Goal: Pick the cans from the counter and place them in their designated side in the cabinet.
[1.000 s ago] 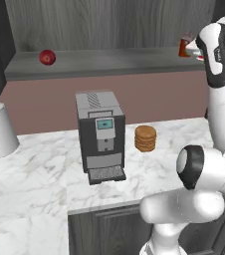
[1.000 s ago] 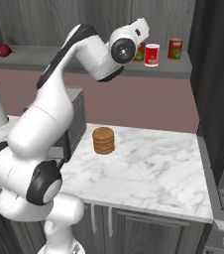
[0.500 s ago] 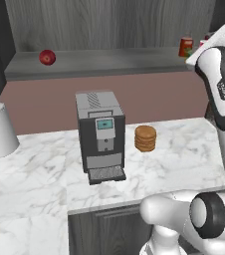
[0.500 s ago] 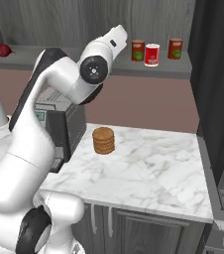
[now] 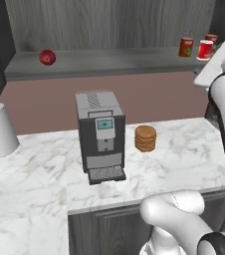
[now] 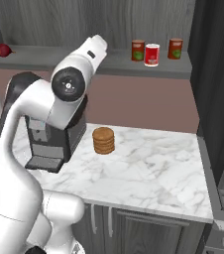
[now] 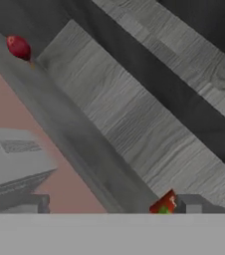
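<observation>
Red cans stood on the grey shelf board (image 6: pixel 44 58) of the cabinet (image 5: pixel 109 22), at its right end. In the right base view there were three: a darker red-brown one with a green label (image 6: pixel 138 50) on the left, a bright red one with a white rim (image 6: pixel 152 55) just beside it and slightly nearer the shelf's front edge, and another dark red can (image 6: pixel 175 48) a little apart to the right, close to the dark side panel (image 6: pixel 210 74). All three were upright. At the far left end of the same shelf lay a round red ball (image 5: pixel 47 57), well apart from the cans.

The white marble counter (image 6: pixel 148 171) carried no can. On it stood a grey coffee machine (image 5: pixel 100 134), a stack of tan flat discs (image 5: pixel 145 138) just to its right, and a white cylinder (image 5: pixel 1 130) near the left edge.

The tool's fingertips are not clear in the hand view; by the recording its jaws were spread wide, and nothing could be seen held between them. In that view, a scrap of red and green (image 7: pixel 163 204) sat at the lower edge beside the shelf board.
</observation>
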Robot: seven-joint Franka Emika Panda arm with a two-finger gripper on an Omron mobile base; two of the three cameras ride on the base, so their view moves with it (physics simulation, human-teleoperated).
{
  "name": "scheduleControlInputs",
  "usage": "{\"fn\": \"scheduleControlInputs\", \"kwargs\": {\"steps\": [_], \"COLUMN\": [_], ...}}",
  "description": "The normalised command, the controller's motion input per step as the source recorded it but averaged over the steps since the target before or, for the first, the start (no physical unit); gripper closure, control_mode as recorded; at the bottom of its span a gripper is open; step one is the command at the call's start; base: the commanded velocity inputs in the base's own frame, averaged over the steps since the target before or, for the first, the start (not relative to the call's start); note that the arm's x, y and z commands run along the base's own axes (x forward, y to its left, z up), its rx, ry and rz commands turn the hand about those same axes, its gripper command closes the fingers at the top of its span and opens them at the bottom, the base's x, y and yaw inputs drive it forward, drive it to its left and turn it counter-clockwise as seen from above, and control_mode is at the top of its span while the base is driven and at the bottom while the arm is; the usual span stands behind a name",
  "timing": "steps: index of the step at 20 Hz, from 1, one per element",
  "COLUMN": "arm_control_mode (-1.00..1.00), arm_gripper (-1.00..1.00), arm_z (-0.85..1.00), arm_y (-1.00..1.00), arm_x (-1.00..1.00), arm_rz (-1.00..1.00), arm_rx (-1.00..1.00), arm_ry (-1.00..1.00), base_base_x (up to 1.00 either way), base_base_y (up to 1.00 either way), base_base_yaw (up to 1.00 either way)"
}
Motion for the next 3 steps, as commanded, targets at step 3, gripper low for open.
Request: {"fn": "scheduleControlInputs", "kwargs": {"steps": [3], "arm_control_mode": [-1.0], "arm_gripper": [-1.0], "arm_z": [-0.23], "arm_y": [0.28], "arm_x": [-0.96], "arm_rz": [0.06], "arm_rx": [-0.14], "arm_ry": [0.06], "base_base_x": [0.0], "base_base_y": [0.0], "base_base_yaw": [0.0]}}
